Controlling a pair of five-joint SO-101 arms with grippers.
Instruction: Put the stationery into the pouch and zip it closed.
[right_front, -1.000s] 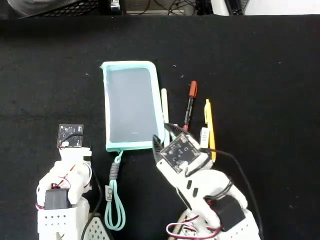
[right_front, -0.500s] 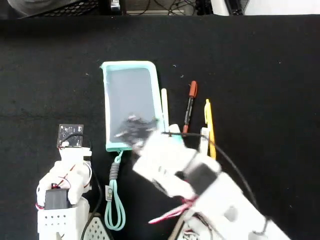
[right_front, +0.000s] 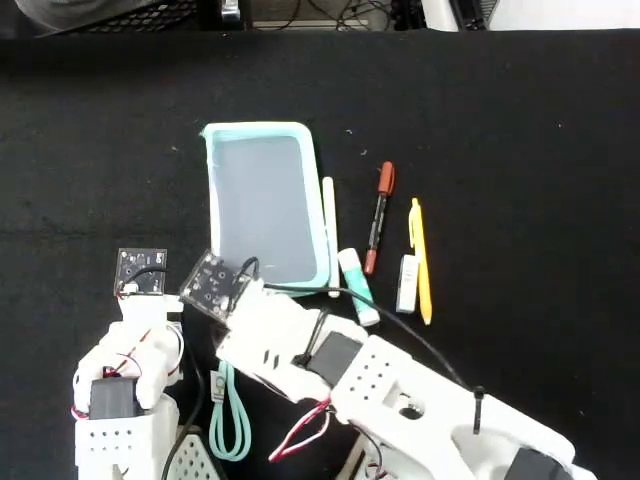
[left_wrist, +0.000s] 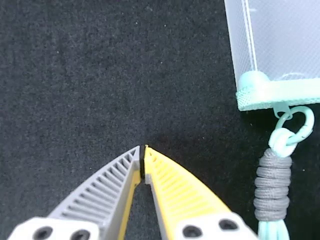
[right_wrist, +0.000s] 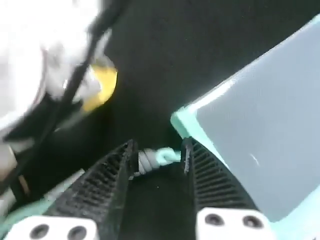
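By pouch (right_front: 262, 205) corner, right arm (right_front: 330, 360) angled across, right claw (right_wrist: 157, 149) parted astride zipper pull (right_wrist: 164, 156), left claw (left_wrist: 143, 150) closed

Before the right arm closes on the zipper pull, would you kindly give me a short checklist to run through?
1. Right tool open: ok.
2. Zipper pull lined up: ok, in the right wrist view it lies in the tool's opening.
3. Left tool out of the way: ok, shut, over bare table beside the pouch corner.
4. Pouch unzipped for loading: cannot tell.
5. Stationery inside: not ok; the white pen, teal marker, orange pen and yellow pen lie on the table beside the pouch.
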